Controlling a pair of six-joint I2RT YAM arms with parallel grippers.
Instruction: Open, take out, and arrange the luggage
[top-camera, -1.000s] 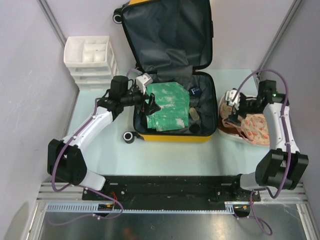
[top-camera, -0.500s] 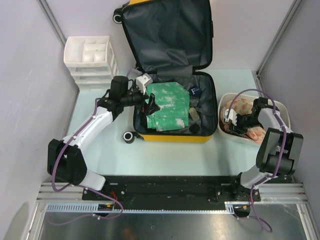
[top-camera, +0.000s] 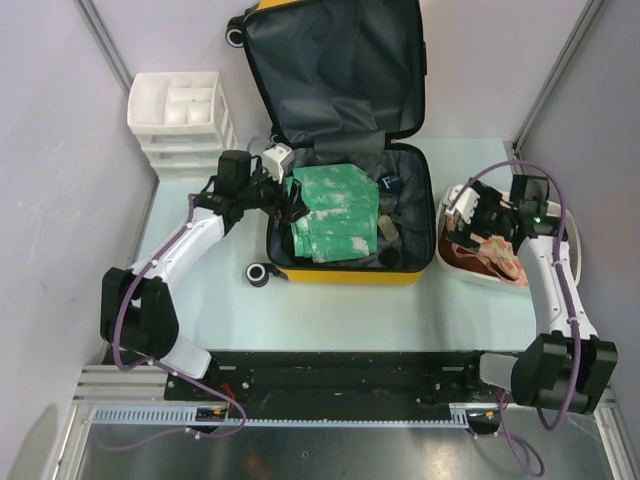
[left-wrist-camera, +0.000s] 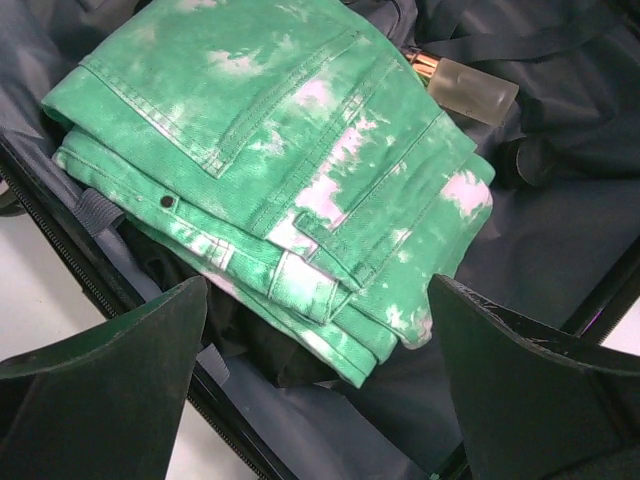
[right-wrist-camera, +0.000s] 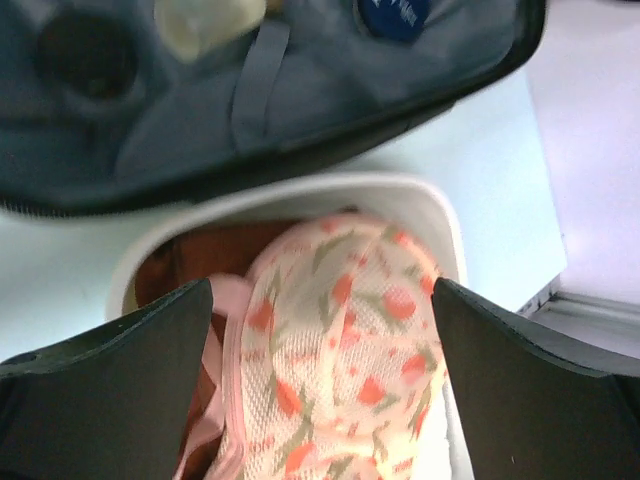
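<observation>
Half done, seemingly: luggage (top-camera: 330, 70) open, floral garment (right-wrist-camera: 340, 330) in tub (right-wrist-camera: 300, 188) right of luggage, green jeans (left-wrist-camera: 270, 150) inside; left claw (left-wrist-camera: 318, 288), right claw (right-wrist-camera: 322, 288) wide (empty).

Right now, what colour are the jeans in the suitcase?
Jeans: green with white blotches, best in left wrist view.

The luggage (top-camera: 342, 275) has a smooth hard shell and matt fabric lining; the jeans (left-wrist-camera: 280, 160) are coarse green denim; the tub (right-wrist-camera: 300, 190), smooth white plastic.
</observation>
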